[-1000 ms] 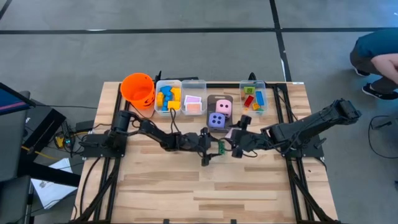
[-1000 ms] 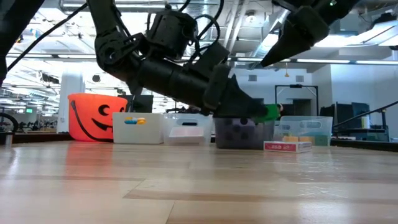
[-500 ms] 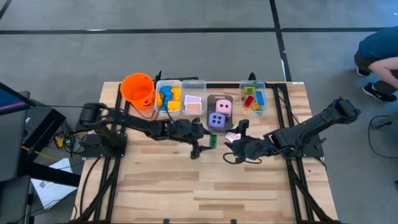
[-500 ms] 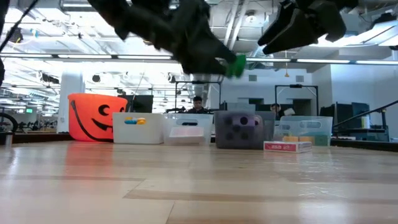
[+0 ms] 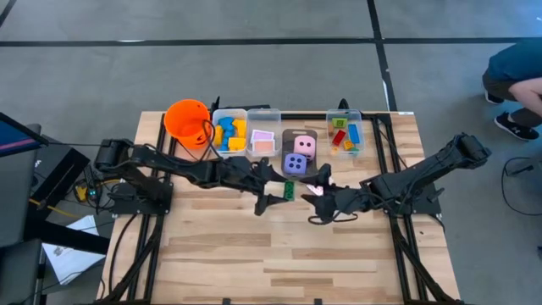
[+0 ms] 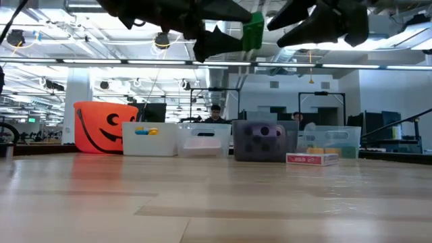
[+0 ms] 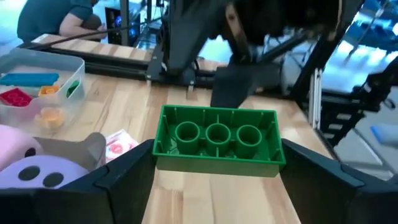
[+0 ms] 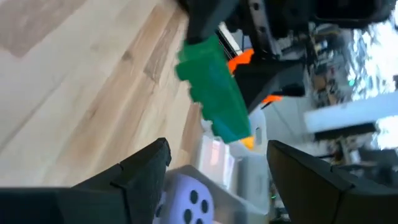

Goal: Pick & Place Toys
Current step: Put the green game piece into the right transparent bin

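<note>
Left gripper (image 7: pixel 217 163) clamped on a green block (image 7: pixel 216 140) by its short ends, lifted well above the table (image 5: pixel 254 254), center of the high view, just below the purple die (image 5: pixel 295 163). Right gripper (image 5: pixel 315 206) beside it, right of center, also raised, jaws wide, holding nothing. Pink die (image 5: pixel 304 146) above the purple one, pink-and-white card (image 5: pixel 318 188) lying near the right gripper.
</note>
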`<control>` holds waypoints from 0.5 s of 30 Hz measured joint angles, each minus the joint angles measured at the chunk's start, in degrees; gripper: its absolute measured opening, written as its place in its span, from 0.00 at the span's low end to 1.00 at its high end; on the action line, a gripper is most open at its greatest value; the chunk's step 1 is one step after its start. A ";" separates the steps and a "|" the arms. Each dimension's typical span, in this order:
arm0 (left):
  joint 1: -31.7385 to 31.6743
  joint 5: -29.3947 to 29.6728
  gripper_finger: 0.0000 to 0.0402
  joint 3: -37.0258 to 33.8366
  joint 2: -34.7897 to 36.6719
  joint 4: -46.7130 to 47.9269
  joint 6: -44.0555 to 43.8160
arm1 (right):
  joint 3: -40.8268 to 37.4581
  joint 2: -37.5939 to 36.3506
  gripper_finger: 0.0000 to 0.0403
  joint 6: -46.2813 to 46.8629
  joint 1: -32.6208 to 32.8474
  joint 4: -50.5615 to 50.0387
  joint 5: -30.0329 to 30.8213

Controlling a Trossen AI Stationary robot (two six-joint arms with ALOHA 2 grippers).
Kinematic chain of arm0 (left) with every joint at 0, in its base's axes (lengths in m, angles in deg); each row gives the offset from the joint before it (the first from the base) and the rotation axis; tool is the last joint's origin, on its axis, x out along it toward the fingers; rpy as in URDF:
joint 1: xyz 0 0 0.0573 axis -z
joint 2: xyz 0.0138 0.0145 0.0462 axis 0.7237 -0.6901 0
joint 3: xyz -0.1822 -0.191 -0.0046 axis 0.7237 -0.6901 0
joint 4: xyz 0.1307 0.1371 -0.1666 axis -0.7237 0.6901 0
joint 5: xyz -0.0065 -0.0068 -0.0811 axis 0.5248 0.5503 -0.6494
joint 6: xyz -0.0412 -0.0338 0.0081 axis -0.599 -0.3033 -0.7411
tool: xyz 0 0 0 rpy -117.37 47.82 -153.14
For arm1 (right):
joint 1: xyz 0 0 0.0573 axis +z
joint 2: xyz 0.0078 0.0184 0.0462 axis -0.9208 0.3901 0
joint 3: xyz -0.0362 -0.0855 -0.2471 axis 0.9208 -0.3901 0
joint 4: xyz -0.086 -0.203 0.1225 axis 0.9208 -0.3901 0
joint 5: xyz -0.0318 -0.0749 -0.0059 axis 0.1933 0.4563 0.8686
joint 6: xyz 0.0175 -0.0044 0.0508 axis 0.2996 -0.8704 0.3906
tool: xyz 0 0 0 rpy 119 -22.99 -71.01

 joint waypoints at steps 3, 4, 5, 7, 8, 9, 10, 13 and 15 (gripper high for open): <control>0.00 -0.01 0.74 0.00 -0.04 -2.98 -0.61 | -0.01 0.00 0.67 -4.45 -0.22 1.05 -0.60; 0.00 -0.01 0.74 0.00 -0.04 -4.11 -0.81 | -0.01 0.00 0.67 -5.51 -0.34 1.74 -0.65; 0.00 -0.01 0.74 0.00 -0.04 -5.20 -1.35 | -0.01 0.00 0.67 -6.43 -0.36 2.63 -0.66; 0.00 -0.01 0.74 0.00 -0.04 -7.03 -2.62 | -0.01 -0.01 0.67 -8.66 -0.83 4.56 -0.48; 0.00 -0.02 0.74 0.00 -0.05 -7.46 -3.00 | -0.01 -0.04 0.67 -9.66 -1.02 5.53 -0.50; 0.00 -0.04 0.74 0.00 -0.07 -7.77 -3.13 | 0.01 0.00 0.67 -10.55 -1.18 6.93 -0.73; 0.00 -0.04 0.74 0.00 -0.07 -7.75 -3.22 | 0.01 0.04 0.67 -11.70 -1.46 7.62 -0.79; 0.00 0.01 0.74 0.00 -0.07 -8.04 -3.30 | 0.01 0.00 0.67 -14.88 -1.96 10.44 -2.13; 0.00 0.40 0.74 0.00 -0.07 -8.56 -3.30 | 0.01 0.02 0.67 -16.56 -2.29 11.60 -4.43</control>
